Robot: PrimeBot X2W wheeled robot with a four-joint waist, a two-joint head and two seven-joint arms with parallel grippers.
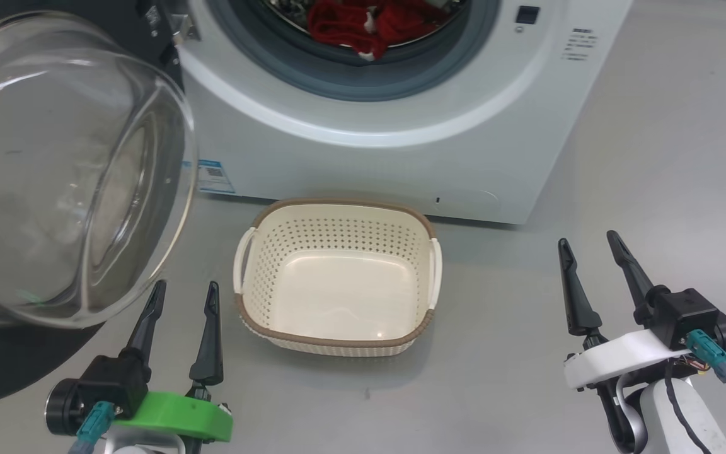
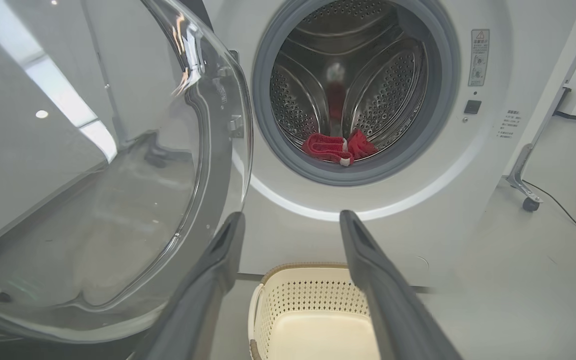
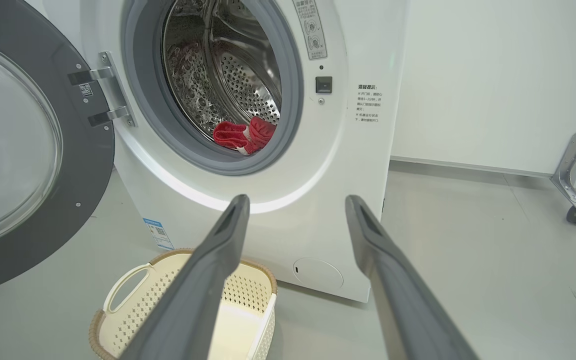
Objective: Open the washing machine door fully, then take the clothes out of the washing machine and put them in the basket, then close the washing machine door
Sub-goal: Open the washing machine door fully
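Jaws of both the left gripper (image 1: 186, 287) and the right gripper (image 1: 588, 239) stand apart and empty in the head view, either side of one empty basket (image 1: 338, 203) on the floor before the washing machine (image 1: 401, 164). The washing machine door (image 1: 54, 189) hangs swung wide.

Left wrist view: one bundle of the clothes (image 2: 335, 147) lies at the drum's front, just behind the gasket. Reach low over that lip, pinch the bunched folds, and lift clear before withdrawing.

Right wrist view: one door, one garment, one basket.
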